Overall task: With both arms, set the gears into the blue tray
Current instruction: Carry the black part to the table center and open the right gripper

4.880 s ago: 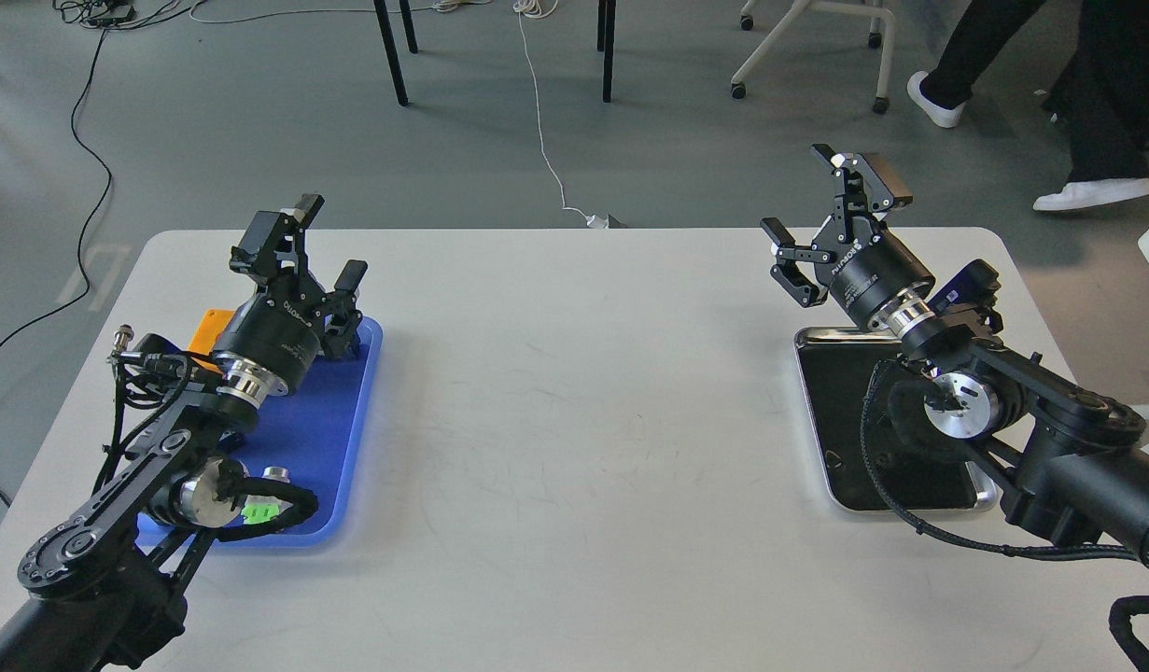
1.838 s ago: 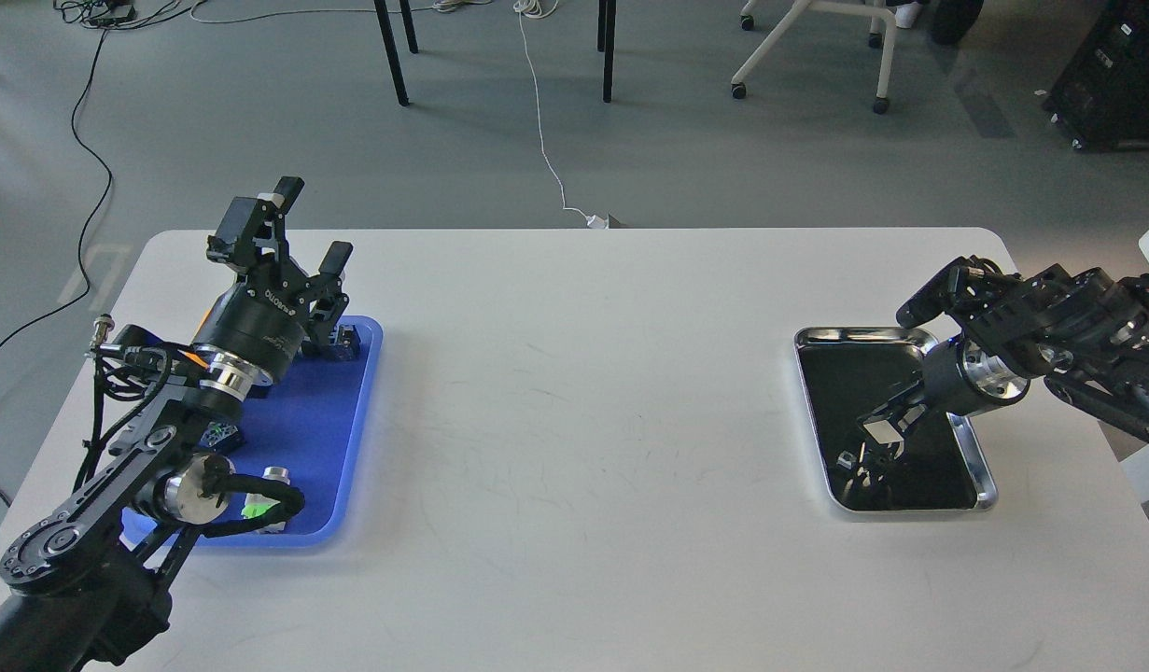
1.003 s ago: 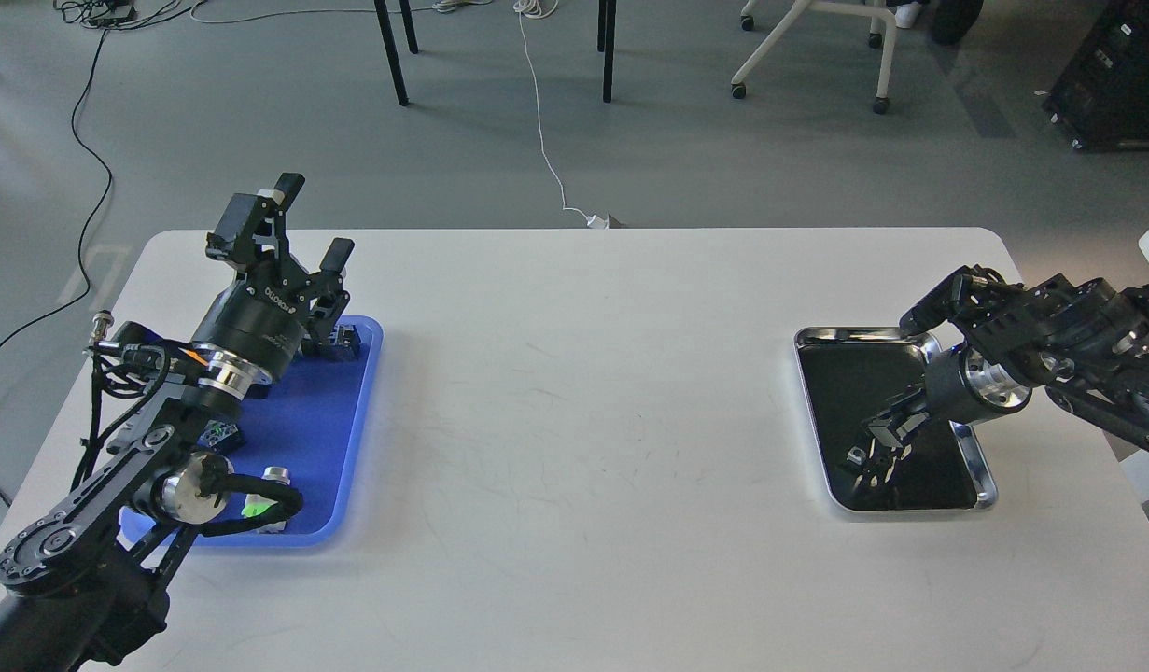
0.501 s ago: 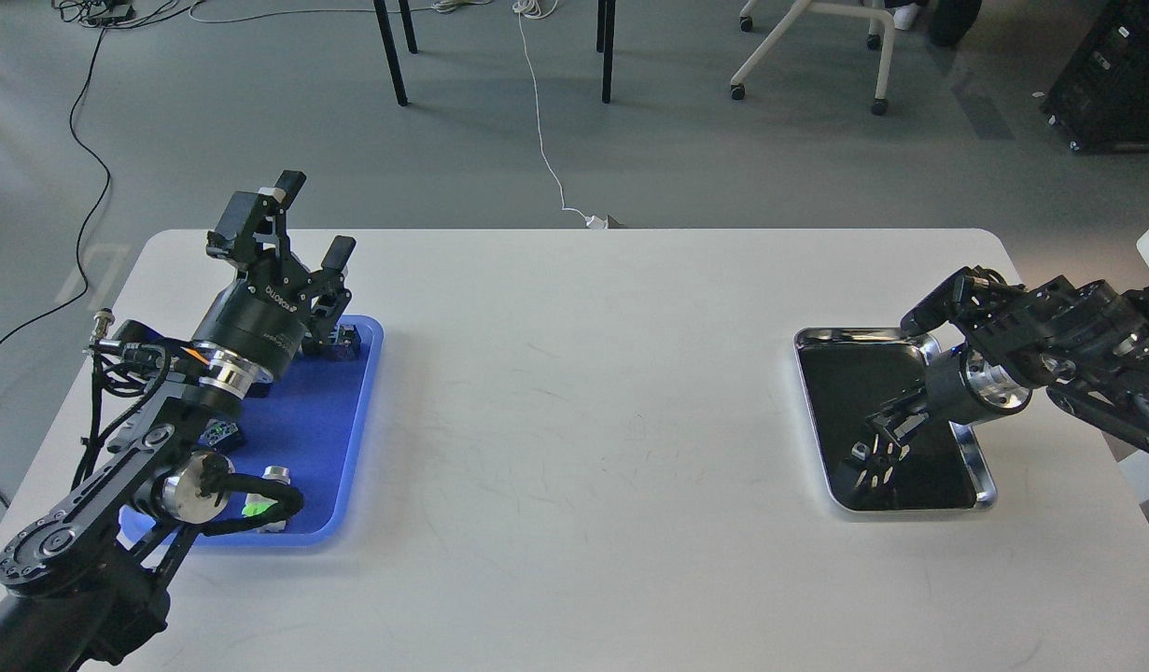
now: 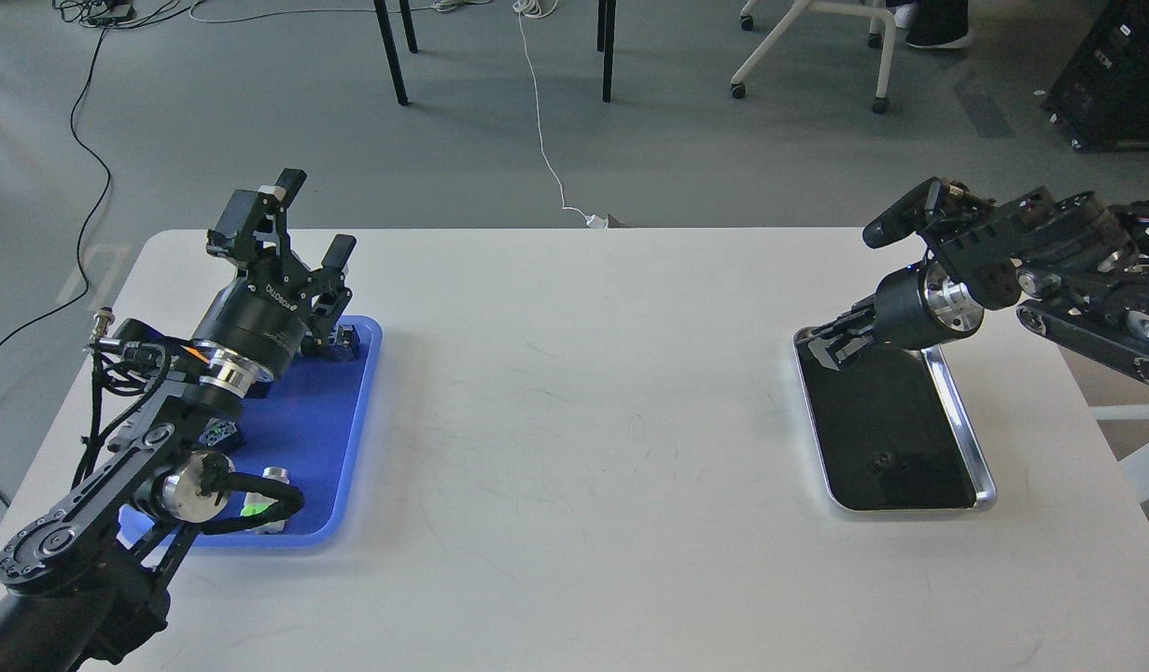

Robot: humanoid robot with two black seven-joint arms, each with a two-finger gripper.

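Observation:
The blue tray (image 5: pixel 303 420) lies at the table's left. My left gripper (image 5: pixel 305 222) hangs open over its far end, holding nothing. The right gripper (image 5: pixel 822 343) points left above the far-left corner of the silver tray (image 5: pixel 968 425). Its fingers are drawn close together, and whether anything is pinched between them is too small and dark to make out. One tiny black gear (image 5: pixel 880 460) rests on the silver tray's dark floor near its front end.
In the blue tray lie a switch part with a green bit (image 5: pixel 259 509), a dark part (image 5: pixel 346 341) at the far right corner, and another (image 5: pixel 222 432) beside my left arm. Chair legs and a white cable (image 5: pixel 541 121) are on the floor beyond the table.

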